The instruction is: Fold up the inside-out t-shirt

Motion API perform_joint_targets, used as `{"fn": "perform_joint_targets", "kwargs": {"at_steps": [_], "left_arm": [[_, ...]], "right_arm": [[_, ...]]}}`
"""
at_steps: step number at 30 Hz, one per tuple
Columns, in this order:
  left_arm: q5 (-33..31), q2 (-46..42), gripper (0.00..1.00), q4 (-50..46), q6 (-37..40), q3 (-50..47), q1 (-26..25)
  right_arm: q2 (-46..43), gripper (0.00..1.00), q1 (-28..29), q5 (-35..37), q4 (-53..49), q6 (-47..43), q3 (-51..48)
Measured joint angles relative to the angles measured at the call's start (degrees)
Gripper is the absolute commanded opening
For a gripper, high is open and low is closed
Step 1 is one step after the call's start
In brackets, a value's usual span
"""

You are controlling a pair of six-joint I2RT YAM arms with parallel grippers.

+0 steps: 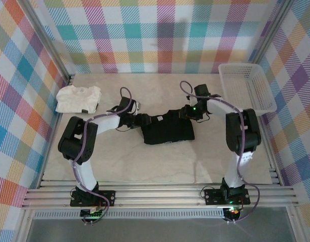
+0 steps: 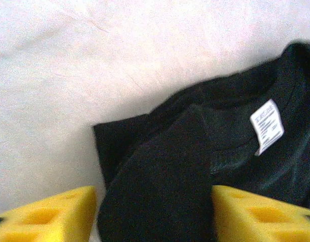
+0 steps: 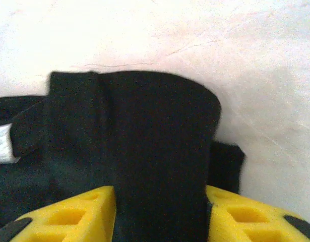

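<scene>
Your left pincer (image 2: pixel 152 196) stands released, its yellow foam fingers (image 2: pixel 49 214) parted either side of a fold of the large black cloth t-shirt (image 2: pixel 160 166). A sliver of the pale marble-look table (image 2: pixel 69 75) shows between one finger and the cloth. Your right pincer (image 3: pixel 160 196) is likewise parted, with a flat, unbunched band of the same shirt lying between its fingers. The shirt lies folded to the left of the white plastic lattice basket (image 1: pixel 245 88) and nearer the arm bases. Its long axis runs left to right, one end towards the basket, with a pincer at each end. A white neck label (image 2: pixel 267 126) sits between the two pincers; its print is too blurred to read. The basket shows its bare lattice floor. Farther left of the basket lies a small folded cream t-shirt (image 1: pixel 79 98).
</scene>
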Motion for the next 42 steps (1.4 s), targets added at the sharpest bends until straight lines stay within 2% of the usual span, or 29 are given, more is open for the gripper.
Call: {"fn": "perform_joint_targets", "kwargs": {"at_steps": [2, 4, 7, 12, 17, 24, 30, 33, 36, 37, 42], "left_arm": [[-0.3, -3.3, 0.90, 0.1, -0.9, -2.7, 0.3], [0.3, -5.6, 0.92, 0.3, -1.7, -5.0, 0.5], [3.0, -5.7, 0.96, 1.5, -3.0, -6.8, 0.2], [5.8, -2.8, 0.97, 3.4, -4.6, -6.1, -1.0], [5.6, -0.8, 0.92, 3.6, -6.0, -4.2, -1.8], [3.8, 1.7, 0.68, 3.7, -6.9, -1.9, -3.5], [6.4, 5.0, 0.55, 8.6, -7.2, 0.1, -7.5], [8.4, 6.4, 0.39, 10.8, -8.3, 0.3, -9.1], [9.4, 7.3, 0.06, 12.0, -8.5, 0.4, -9.7], [9.6, 7.3, 0.00, 11.9, -8.3, 0.6, -9.5], [9.1, 6.2, 0.00, 6.0, -1.6, 3.1, -6.9]], "right_arm": [[-6.1, 0.58, 0.0, 0.9, -0.2, -0.1, -2.9], [-11.7, 0.57, 0.0, 1.3, 0.0, 0.0, -5.8], [-15.6, 0.57, 1.5, 0.7, 1.0, 0.9, -9.0], [-12.2, 0.55, 3.9, -0.7, 3.0, 2.0, -11.1], [-7.7, 0.50, 3.8, -1.5, 5.8, 3.3, -12.6], [-6.6, 0.46, 3.8, -2.3, 8.6, 4.4, -14.9], [-6.6, 0.44, 3.8, -2.4, 8.7, 4.6, -14.9], [-6.6, 0.43, 3.7, -2.3, 8.7, 4.6, -14.9], [-6.6, 0.43, 3.7, -2.3, 8.7, 4.6, -14.9], [-6.6, 0.44, 3.7, -2.3, 8.7, 4.6, -14.9], [-9.0, 0.51, 3.8, -1.9, 7.4, 4.3, -14.9]]}}
